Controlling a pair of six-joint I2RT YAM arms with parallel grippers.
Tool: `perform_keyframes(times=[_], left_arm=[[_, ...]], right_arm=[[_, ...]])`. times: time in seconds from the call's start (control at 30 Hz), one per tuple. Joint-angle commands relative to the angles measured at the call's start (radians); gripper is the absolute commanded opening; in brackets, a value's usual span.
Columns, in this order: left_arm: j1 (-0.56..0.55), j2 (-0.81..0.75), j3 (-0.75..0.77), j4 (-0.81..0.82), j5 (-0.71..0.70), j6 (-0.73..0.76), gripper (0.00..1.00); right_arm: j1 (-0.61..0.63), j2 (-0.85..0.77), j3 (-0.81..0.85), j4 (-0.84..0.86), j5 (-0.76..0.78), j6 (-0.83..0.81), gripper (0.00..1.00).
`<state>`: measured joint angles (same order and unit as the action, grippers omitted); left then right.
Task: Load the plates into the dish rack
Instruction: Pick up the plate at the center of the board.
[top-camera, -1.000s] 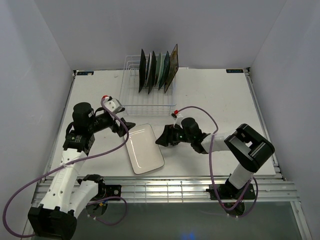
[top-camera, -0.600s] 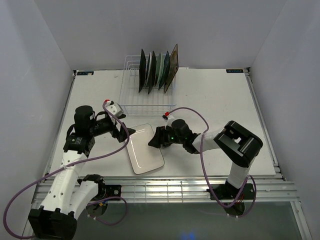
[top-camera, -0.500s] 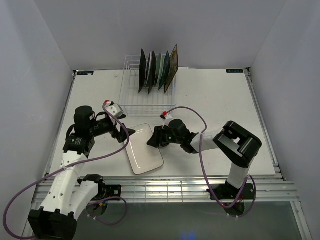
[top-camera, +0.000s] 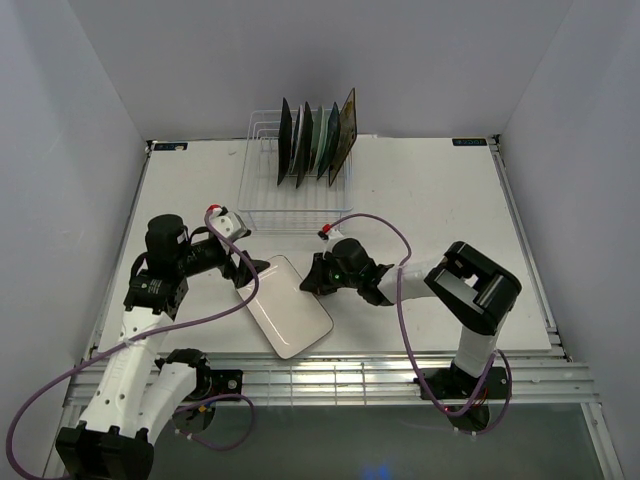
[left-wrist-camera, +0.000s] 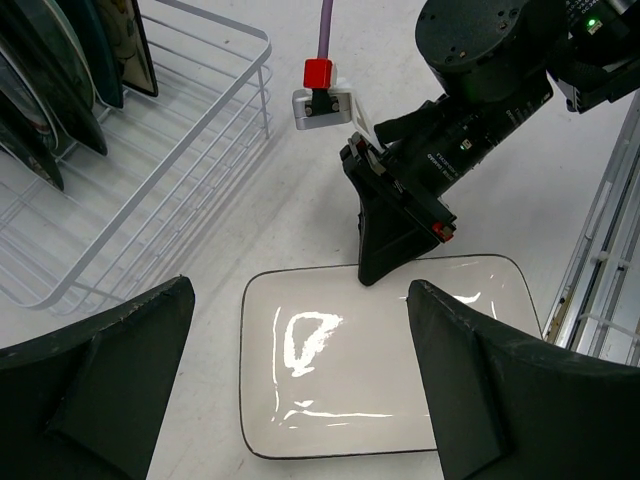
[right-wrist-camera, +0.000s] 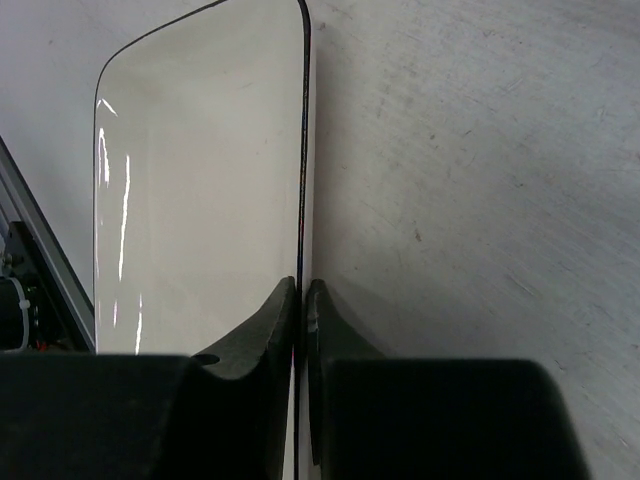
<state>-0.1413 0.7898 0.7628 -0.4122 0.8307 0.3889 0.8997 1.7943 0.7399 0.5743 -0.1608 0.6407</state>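
A white rectangular plate with a thin dark rim lies on the table in front of the dish rack. My right gripper is shut on the plate's right long rim, one finger above and one below it. My left gripper hangs open over the plate's left end, its fingers high above it. Several plates stand upright in the rack's far end.
The white wire rack's near slots hold nothing. Metal rails run along the table's near edge, close in front of the plate. Purple cables trail from both wrists.
My right gripper slid left to the plate's rim and closed on it. The plate has turned, its near end swinging to the right. My left gripper stayed open.
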Motion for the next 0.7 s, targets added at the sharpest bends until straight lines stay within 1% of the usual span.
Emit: perform_keyframes(times=[0.0,0.13,0.23,0.33,0.47,0.57,0.67], left_arm=[[-0.001,-0.02,0.003,-0.023,0.015,0.021,0.98],[-0.001,-0.02,0.013,-0.033,0.015,0.024,0.98],[-0.001,-0.024,0.013,-0.034,0.005,0.025,0.98],[-0.001,-0.024,0.015,-0.034,-0.016,0.019,0.98],[-0.001,0.0,0.033,-0.031,-0.047,-0.021,0.98],[-0.001,0.022,0.049,-0.027,-0.064,-0.036,0.98],[-0.003,0.034,0.044,0.004,-0.047,-0.015,0.98]], right_arm=[[0.021,-0.035,0.047,-0.02,0.024,-0.01,0.08],[0.045,-0.101,0.062,-0.091,0.066,-0.024,0.08],[0.065,-0.143,0.081,-0.157,0.127,-0.05,0.08],[0.088,-0.187,0.098,-0.218,0.223,-0.078,0.08],[0.111,-0.234,0.107,-0.264,0.338,-0.107,0.08],[0.114,-0.268,0.11,-0.297,0.386,-0.127,0.08],[0.119,-0.303,0.124,-0.316,0.417,-0.148,0.08]])
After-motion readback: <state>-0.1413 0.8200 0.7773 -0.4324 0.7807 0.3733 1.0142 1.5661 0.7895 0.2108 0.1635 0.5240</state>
